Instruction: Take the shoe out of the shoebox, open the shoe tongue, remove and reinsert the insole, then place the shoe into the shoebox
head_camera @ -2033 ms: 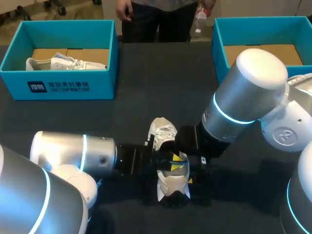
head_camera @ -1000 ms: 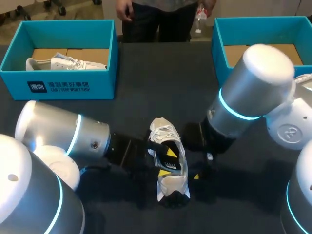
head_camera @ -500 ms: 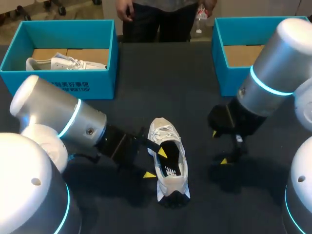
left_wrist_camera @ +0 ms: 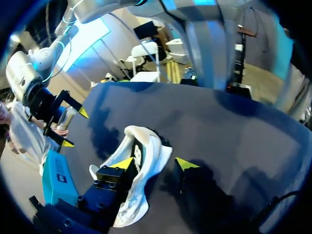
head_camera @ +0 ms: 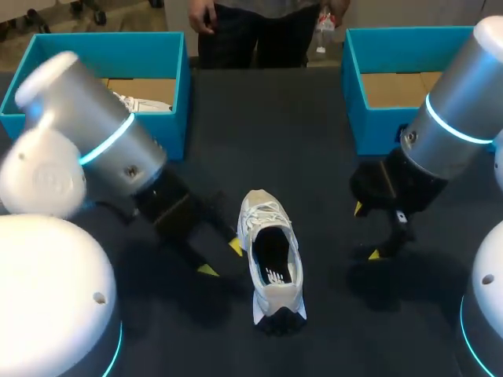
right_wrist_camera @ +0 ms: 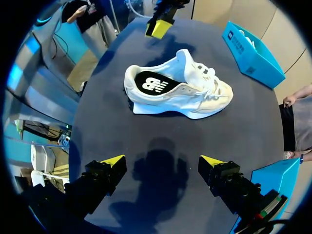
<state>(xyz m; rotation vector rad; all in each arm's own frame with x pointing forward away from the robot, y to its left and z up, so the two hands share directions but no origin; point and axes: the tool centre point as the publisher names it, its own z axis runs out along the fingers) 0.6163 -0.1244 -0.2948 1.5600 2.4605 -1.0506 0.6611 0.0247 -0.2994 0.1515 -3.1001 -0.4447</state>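
A white sneaker [head_camera: 271, 255] lies on the dark table, toe toward the far side, with its black insole [head_camera: 272, 253] showing inside. My left gripper [head_camera: 222, 258] hovers just left of the shoe, open and empty. In the left wrist view the sneaker [left_wrist_camera: 146, 146] lies a little ahead of the left gripper [left_wrist_camera: 154, 164], partly behind one finger. My right gripper [head_camera: 367, 231] hangs open to the right of the shoe, well clear of it. From the right wrist the sneaker [right_wrist_camera: 178, 87] is ahead of the open right gripper [right_wrist_camera: 163, 161], insole [right_wrist_camera: 153, 83] in place.
A blue shoebox [head_camera: 169, 94] at the back left holds another white shoe [head_camera: 140, 103]. A second blue shoebox [head_camera: 361, 86] stands at the back right, only its cardboard floor showing. A person stands beyond the far edge.
Both grippers have drawn away from the sneaker: the left one pulled out of the shoe's opening to the left, the right one lifted off to the right. The shoe stayed put.
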